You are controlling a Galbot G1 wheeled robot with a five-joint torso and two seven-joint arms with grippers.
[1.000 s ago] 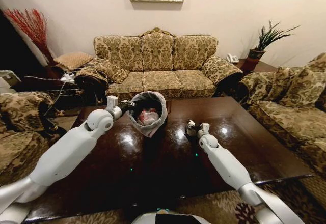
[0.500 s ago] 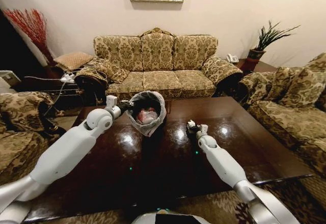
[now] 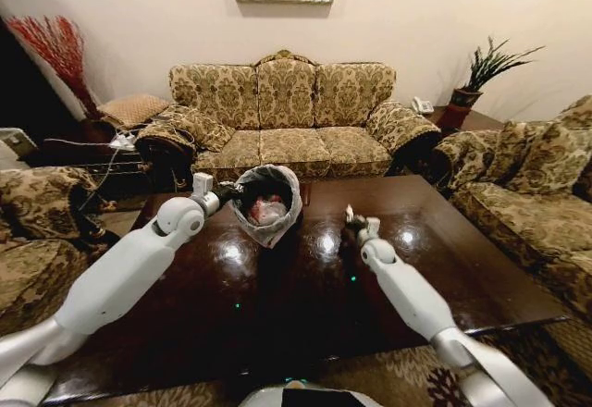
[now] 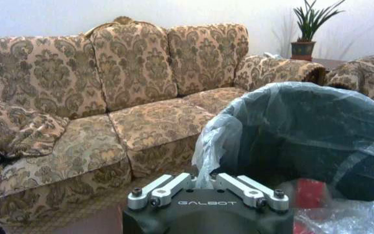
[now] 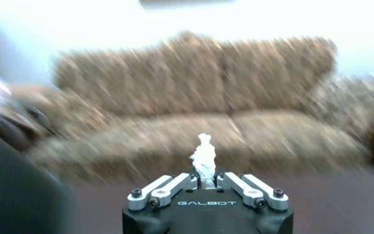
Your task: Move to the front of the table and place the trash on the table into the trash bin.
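Your right claw (image 3: pixel 352 219) has lifted off the bench (image 3: pixel 481 268) since a second ago, clamped on the paper wad (image 5: pixel 204 155). Left claw (image 3: pixel 225 191) stays clamped on the bin (image 3: pixel 269 205) liner, bin tilted above the bench. Judgement: last piece heads binward.

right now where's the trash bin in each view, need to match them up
Head view: the trash bin is tilted above the table, held at its rim by the left gripper, red trash inside.
Left wrist view: its liner and dark inside sit just beyond that gripper's fingers.
Right wrist view: I cannot pick it out.
Shared landmark: the patterned sofa.
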